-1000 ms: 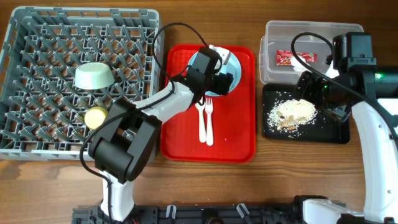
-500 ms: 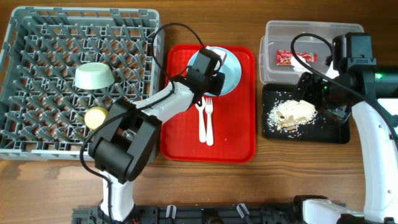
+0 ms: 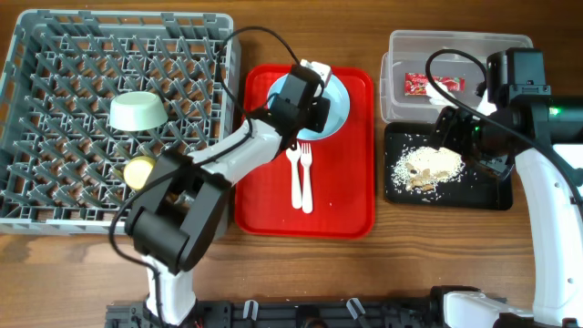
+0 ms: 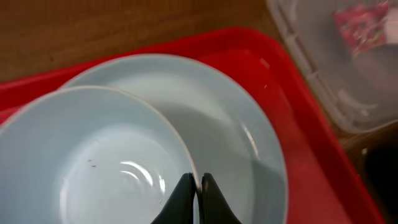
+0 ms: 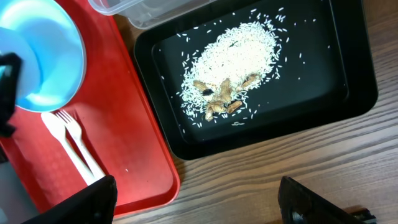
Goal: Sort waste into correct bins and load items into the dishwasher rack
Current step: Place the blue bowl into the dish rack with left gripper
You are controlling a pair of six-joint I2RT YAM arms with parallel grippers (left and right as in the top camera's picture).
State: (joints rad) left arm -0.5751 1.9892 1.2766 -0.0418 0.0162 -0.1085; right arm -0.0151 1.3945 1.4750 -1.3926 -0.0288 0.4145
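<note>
- While you count, tally two bowls: one light green bowl (image 3: pixel 137 111) upside down in the dishwasher rack (image 3: pixel 73 55), and one light blue bowl (image 4: pixel 93 162) over the red tray (image 3: pixel 346 182).
- One plate (image 4: pixel 230 124) lies on that tray under the blue bowl.
- One yellow-green cup (image 3: pixel 139 170) sits in the rack, near the green bowl.
- One spoon (image 5: pixel 50 119) and one fork (image 5: pixel 69 127) lie side by side on the red tray.
- One red-and-white wrapper (image 3: pixel 421 84) is in the clear tub (image 3: pixel 455 41).
- One pile of rice (image 3: pixel 433 164) is in the black tray (image 3: pixel 492 196), which rests on the table (image 3: pixel 410 264).
- Your left fingers (image 4: pixel 185 198) are pinched on the blue bowl's rim.
- Your right fingers (image 5: pixel 93 199) are spread wide, holding nothing, above the black tray.
- Against a second ago, the left wrist and the blue bowl have shifted slightly toward the tray's far edge.
- The right arm, the rack's contents, the cutlery, the wrapper and the rice are unchanged.
</note>
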